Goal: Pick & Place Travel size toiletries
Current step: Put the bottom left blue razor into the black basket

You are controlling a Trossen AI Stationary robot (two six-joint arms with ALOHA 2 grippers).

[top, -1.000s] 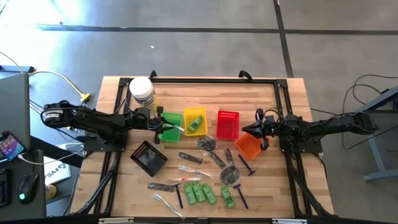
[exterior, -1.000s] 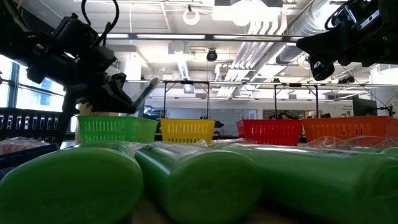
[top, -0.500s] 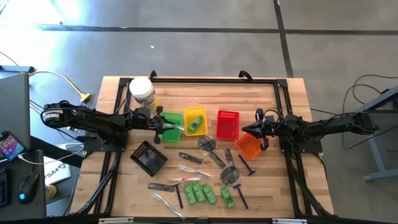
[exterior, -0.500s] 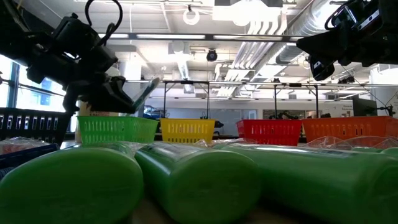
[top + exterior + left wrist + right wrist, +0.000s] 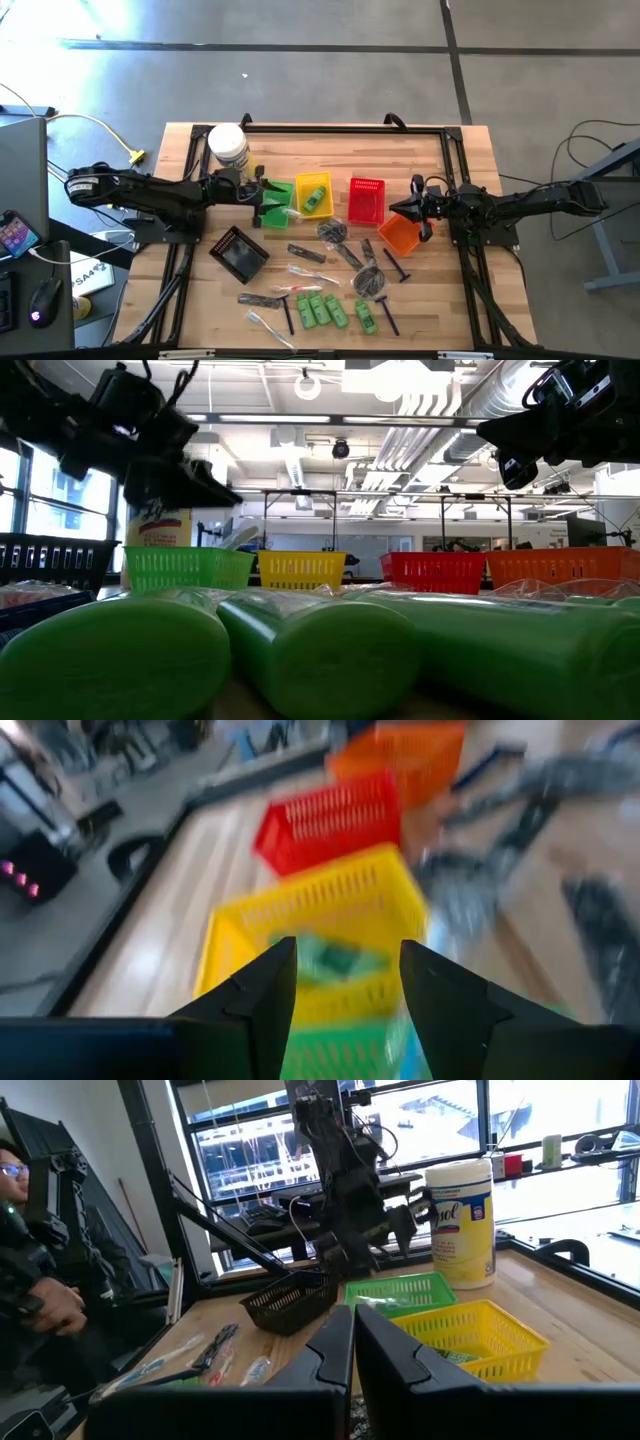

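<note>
Left gripper (image 5: 262, 193) — jaws parted, empty, over your green basket (image 5: 278, 203). Right gripper (image 5: 412, 211) pinched shut by the orange basket (image 5: 398, 235). Toiletries (image 5: 325, 309) remain near the table's front edge — risk: snagging the basket rim.

baskets: green (image 5: 277, 199) | yellow (image 5: 314, 194) | red (image 5: 366, 199) | orange (image 5: 400, 233) | black (image 5: 240, 252)
</note>
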